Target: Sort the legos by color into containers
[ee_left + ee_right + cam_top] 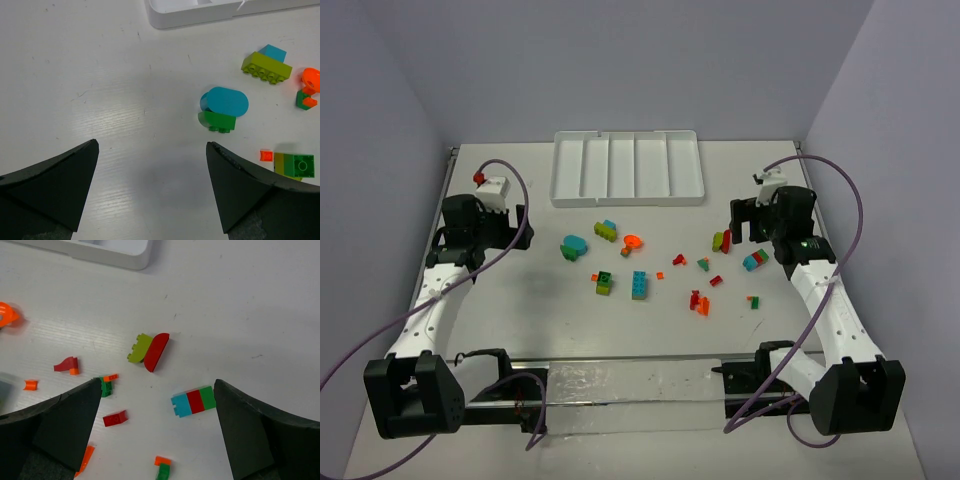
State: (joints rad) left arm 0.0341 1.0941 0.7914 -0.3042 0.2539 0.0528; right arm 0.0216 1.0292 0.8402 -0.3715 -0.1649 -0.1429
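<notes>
White 5-compartment tray (625,200) lies at the far edge of the bench, legos (639,285) lie scattered at mid-bench between the arms, and left gripper (152,145) and right gripper (157,381) hang with fingers spread wide.

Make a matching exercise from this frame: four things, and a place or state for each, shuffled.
Things
1. white tray
2. teal-red-green bar
3. teal oval on a green brick
4. left gripper

Places or states
A. open, nothing between its fingers
B. leftmost of the legos in the top view
C. at the far side of the table
D. lying close beside a finger of the right gripper

Pairs: 1-C, 2-D, 3-B, 4-A.
</notes>
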